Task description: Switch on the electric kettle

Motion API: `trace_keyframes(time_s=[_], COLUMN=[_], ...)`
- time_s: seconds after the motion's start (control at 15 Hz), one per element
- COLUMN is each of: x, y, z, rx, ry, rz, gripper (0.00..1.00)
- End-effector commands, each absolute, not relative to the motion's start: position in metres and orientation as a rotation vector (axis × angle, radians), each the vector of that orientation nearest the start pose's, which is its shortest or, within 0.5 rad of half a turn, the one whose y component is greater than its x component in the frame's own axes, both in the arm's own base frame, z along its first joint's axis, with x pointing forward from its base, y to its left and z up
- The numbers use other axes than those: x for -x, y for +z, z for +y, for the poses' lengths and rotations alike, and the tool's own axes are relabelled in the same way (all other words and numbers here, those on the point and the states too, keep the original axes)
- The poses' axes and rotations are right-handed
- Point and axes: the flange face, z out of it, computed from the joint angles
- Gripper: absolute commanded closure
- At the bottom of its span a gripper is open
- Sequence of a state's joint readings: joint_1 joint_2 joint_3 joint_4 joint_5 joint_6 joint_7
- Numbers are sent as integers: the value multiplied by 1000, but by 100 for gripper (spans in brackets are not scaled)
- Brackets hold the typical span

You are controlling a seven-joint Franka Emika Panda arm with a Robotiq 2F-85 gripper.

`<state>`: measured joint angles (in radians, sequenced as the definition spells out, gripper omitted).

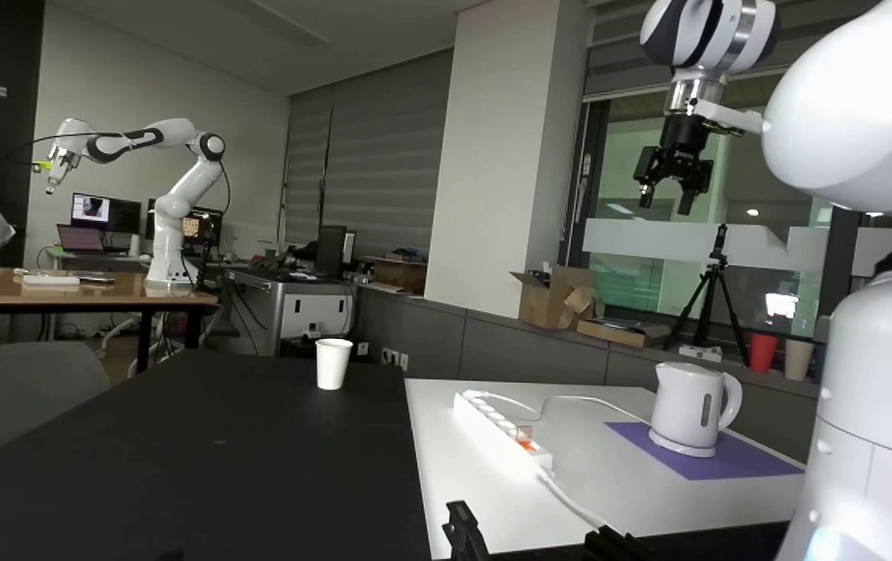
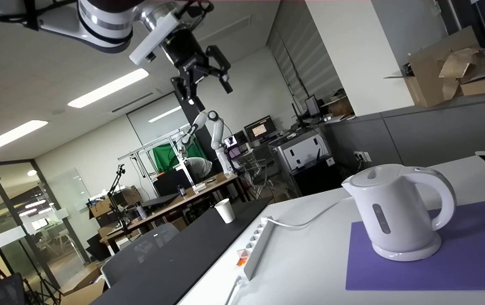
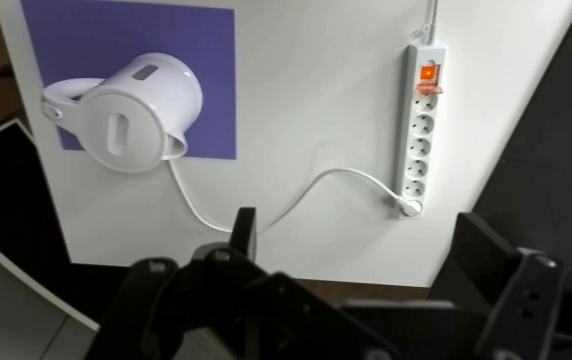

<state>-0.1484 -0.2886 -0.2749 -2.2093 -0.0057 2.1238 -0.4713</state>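
The electric kettle (image 1: 683,409) stands upright on its base on a purple mat, and it also shows in an exterior view (image 2: 394,216). In the wrist view the kettle (image 3: 121,132) is at the upper left, seen from above. Its handle points left, with a small oval detail (image 3: 52,111) at the handle's outer end. Its spout faces lower right. My gripper (image 1: 665,204) is open and empty, high above the table and well apart from the kettle. The gripper also shows in an exterior view (image 2: 214,98), and its spread fingers show in the wrist view (image 3: 355,220).
The kettle's white cord (image 3: 345,170) runs to a plug (image 3: 409,206) in the power strip (image 3: 410,135), whose switch (image 3: 428,72) glows orange. The purple mat (image 3: 211,75) lies on the white table (image 3: 315,100). A white paper cup (image 1: 333,364) stands on the black table (image 1: 220,460).
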Motion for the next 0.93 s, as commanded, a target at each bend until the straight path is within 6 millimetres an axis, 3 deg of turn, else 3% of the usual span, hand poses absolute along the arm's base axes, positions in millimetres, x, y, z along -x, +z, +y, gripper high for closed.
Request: trace_keyframes(time_s=[0.0,0.47,0.87], x=[-448,-439,-394], y=[527,537,558], z=[-266,-386,-489], rx=[3215,3215,3042], ry=[-343,-285,-331], rz=[-19,118,235], gripper=[0,0,0])
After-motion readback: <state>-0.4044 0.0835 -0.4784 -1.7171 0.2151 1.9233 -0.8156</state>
